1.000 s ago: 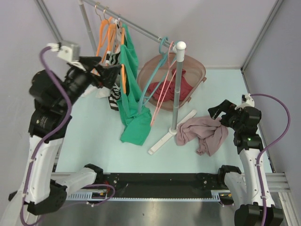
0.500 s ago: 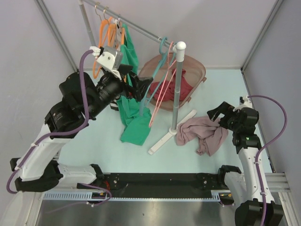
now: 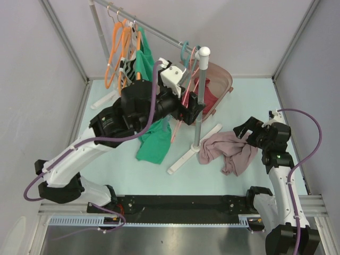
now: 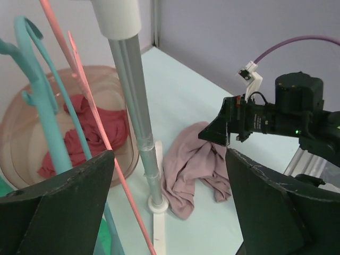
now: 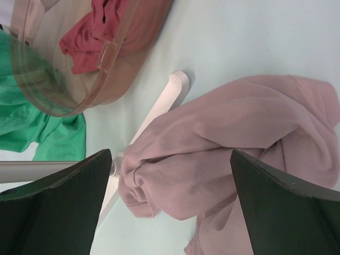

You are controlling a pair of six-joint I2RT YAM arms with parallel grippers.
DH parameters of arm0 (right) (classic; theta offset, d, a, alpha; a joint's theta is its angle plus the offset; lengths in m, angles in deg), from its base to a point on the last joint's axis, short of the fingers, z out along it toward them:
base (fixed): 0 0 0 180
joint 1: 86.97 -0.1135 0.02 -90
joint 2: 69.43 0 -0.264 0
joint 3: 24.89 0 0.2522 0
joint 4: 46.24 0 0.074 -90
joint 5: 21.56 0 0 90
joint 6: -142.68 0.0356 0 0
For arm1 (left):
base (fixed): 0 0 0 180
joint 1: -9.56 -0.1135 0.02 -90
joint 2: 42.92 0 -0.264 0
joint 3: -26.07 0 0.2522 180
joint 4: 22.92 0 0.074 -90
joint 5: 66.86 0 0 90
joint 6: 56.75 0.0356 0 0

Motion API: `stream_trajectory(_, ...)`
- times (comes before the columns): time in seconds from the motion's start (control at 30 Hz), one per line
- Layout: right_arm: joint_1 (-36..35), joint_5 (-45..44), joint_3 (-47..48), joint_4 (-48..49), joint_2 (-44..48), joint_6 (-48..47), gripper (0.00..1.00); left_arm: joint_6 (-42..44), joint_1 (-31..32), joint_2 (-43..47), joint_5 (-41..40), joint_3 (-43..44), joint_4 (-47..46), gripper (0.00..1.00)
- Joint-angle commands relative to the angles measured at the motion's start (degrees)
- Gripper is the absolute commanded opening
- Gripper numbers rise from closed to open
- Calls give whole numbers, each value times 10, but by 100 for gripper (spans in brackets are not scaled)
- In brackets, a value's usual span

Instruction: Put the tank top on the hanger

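The tank top (image 3: pixel 229 149) lies crumpled on the table right of the rack's post, dusty mauve-pink; it also shows in the left wrist view (image 4: pixel 191 164) and the right wrist view (image 5: pixel 239 154). The light-pink hanger (image 3: pixel 181 112) hangs from the rail beside the post; its thin arms cross the left wrist view (image 4: pixel 98 130). My left gripper (image 3: pixel 193 109) is open, high beside the hanger and post, with one pink arm passing between its fingers (image 4: pixel 170 212). My right gripper (image 3: pixel 245 129) is open and empty just above the tank top's right edge (image 5: pixel 170 207).
A rail (image 3: pixel 159 32) carries orange hangers (image 3: pixel 114 50), a green garment (image 3: pixel 151 133) and a teal hanger (image 3: pixel 183 53). A grey post (image 3: pixel 198 111) stands on a white cross base (image 3: pixel 186 154). A brownish basin (image 3: pixel 226 79) holds a dark red garment (image 3: pixel 208 98).
My left arm has swung right from the orange hangers to the pink hanger by the post. The right arm has barely moved and the tank top has not moved.
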Motion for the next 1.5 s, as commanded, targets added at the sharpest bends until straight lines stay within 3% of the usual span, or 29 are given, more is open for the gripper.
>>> stream_trajectory(0.0, -2, 16, -3, 25, 2, 2, 100, -34, -29, -19, 31, 33, 17, 91)
stream_trajectory(0.53, -3, 13, -2, 24, 0, 3, 100, -11, -35, -17, -94, -25, 27, 91)
stream_trajectory(0.73, -3, 15, -1, 23, -3, 4, 100, -11, -35, 9, -113, -69, 2, 72)
stream_trajectory(0.9, -3, 14, 0, 21, -2, 4, 100, -13, -35, 35, -108, -100, -18, 47)
stream_trajectory(1.03, -3, 15, -1, 22, -4, 6, 100, -16, -35, 52, -108, -118, -41, 20)
stream_trajectory(1.13, -3, 16, -1, 22, -3, 6, 100, -17, -35, 69, -108, -132, -61, 8)
stream_trajectory(1.27, -3, 15, 0, 21, -3, 5, 100, -12, -36, 85, -104, -146, -86, 1)
stream_trajectory(1.47, -3, 14, 2, 18, -2, 3, 100, 3, -36, 106, -62, -156, -121, 0)
